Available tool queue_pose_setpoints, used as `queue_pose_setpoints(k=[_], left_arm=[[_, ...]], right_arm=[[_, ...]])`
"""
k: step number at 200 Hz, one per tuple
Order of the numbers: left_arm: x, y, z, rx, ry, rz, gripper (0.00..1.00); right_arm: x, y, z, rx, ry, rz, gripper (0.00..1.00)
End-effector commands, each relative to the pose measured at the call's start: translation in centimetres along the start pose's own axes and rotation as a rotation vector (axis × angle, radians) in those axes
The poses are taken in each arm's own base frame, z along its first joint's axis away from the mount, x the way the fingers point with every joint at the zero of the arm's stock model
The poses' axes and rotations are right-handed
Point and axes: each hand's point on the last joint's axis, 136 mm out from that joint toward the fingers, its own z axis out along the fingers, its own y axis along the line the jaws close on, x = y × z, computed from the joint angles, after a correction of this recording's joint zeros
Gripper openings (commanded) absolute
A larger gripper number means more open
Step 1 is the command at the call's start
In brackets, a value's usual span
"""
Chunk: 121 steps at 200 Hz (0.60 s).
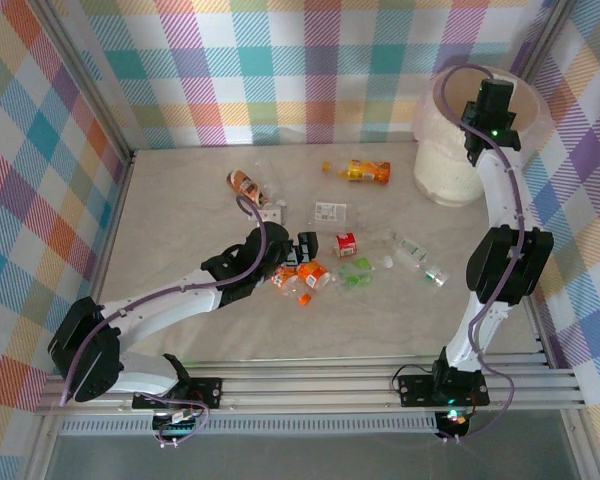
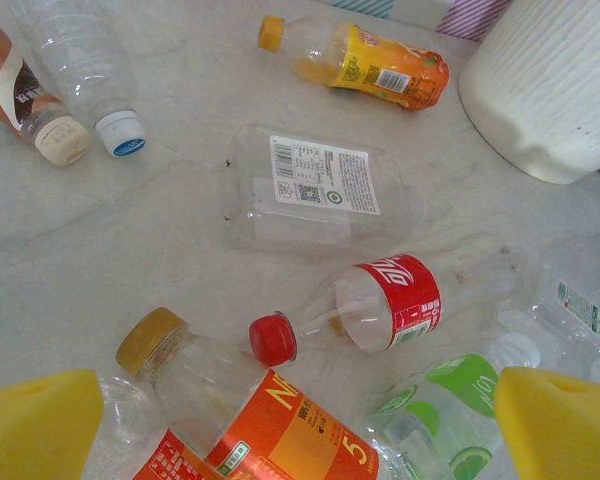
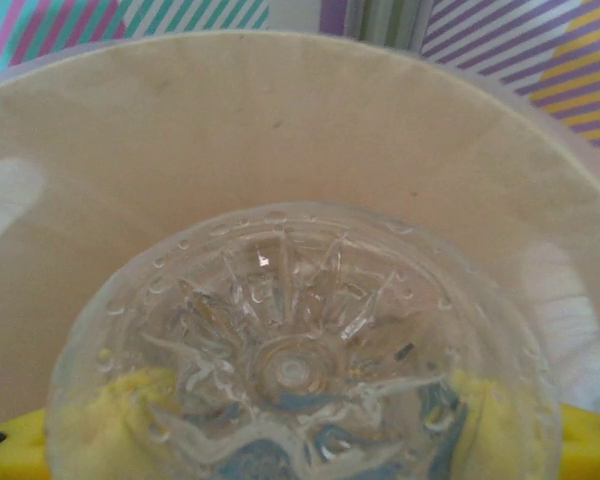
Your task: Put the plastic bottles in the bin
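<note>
A pale marbled desk [image 1: 170, 240], with pastel checked cloth [image 1: 280, 60] on three sides. An aluminium rail [image 1: 310, 385] runs along its near edge.

Your right gripper's [image 3: 300, 432] pads [image 3: 592, 442] reach you as yellow smears through the clear bottle's [image 3: 295, 340] base between them; that base hides the bin's [image 3: 280, 120] floor ahead; between your left gripper's [image 2: 300, 425] wide-apart pads, the orange-labelled bottle [image 2: 280, 432] runs off the lower edge; the green-labelled bottle [image 2: 462, 385] beside one pad does too.
</note>
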Motion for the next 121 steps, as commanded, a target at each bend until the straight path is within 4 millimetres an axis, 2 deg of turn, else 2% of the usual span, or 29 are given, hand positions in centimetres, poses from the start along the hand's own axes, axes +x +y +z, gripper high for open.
queue_pose_setpoints(k=[1,41,65,99,121], left_arm=[[-0.5,-0.1,-0.2,-0.007,-0.002,-0.012,1.00],[-0.3,0.1,-0.1,-0.016,0.003,-0.016,1.00],[-0.4,0.1,0.0,-0.019,0.002,-0.017,1.00],[-0.3,0.1,0.0,-0.019,0.004,-0.018,1.00],[-0.2,0.2,0.1,-0.022,0.007,-0.018,1.00]], right_arm=[[1.9,0.6,-1.5,-0.058,0.129,0.015,0.60],[3.3,2.8,-3.4,-0.207,0.224,0.062,0.58],[3.2,3.7,-4.5,-0.269,0.243,0.090,0.57],[2.5,3.4,-5.1,-0.266,0.233,0.089,0.58],[2.5,2.1,-4.4,-0.189,0.222,0.067,0.63]])
